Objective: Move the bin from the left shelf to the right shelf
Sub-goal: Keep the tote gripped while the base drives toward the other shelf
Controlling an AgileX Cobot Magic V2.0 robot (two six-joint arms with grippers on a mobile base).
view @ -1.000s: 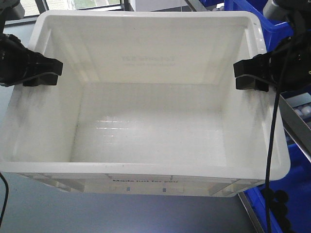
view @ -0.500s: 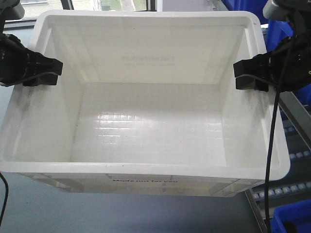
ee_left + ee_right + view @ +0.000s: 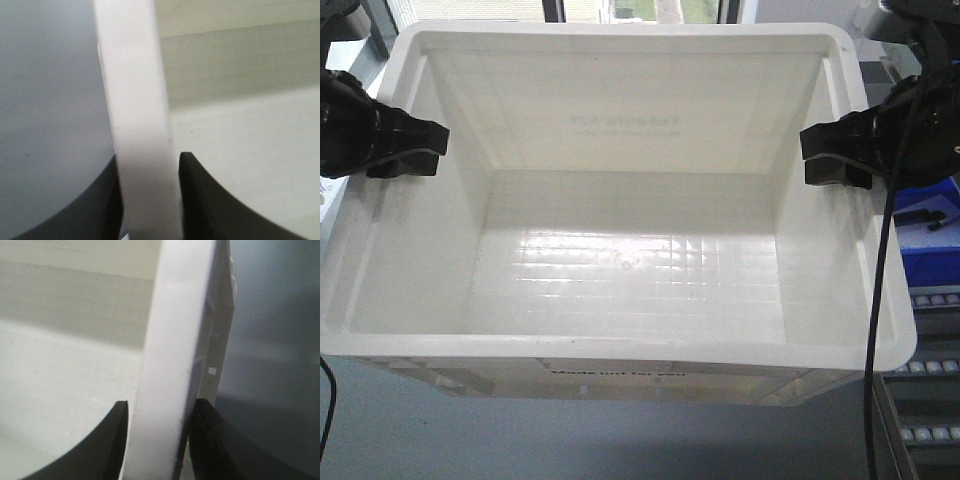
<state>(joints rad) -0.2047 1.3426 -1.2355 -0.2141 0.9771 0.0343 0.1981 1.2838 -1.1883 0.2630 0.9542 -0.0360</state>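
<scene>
The white bin (image 3: 620, 35) hangs between the two arms, filling the front view and open side up, with nothing in it. The left pincer (image 3: 412, 150) is clenched on the rim of the bin's left wall and the right pincer (image 3: 832, 158) is clenched on the rim of its right wall. Both wrist views show a dark finger on each side of the white rim, pressed against it. Over the last second the bin and both pincers have kept the same place in the front view, so the grip has not slipped. The surroundings have slid past instead. The stacked blue bins that crowded the right edge are gone. A single blue bin (image 3: 932, 255) now sits at mid-height there, with a shelf of rollers (image 3: 930, 400) below it, and the windows (image 3: 620, 8) along the top have shifted too. That suggests the whole robot is turning or rolling with its load, which would put the task in the carry stage between shelves. The bin is off the left shelf and not yet set down. Only grey floor (image 3: 570, 440) shows beneath its near wall. The likely risk is the right-hand corner brushing the shelving as it comes near.
</scene>
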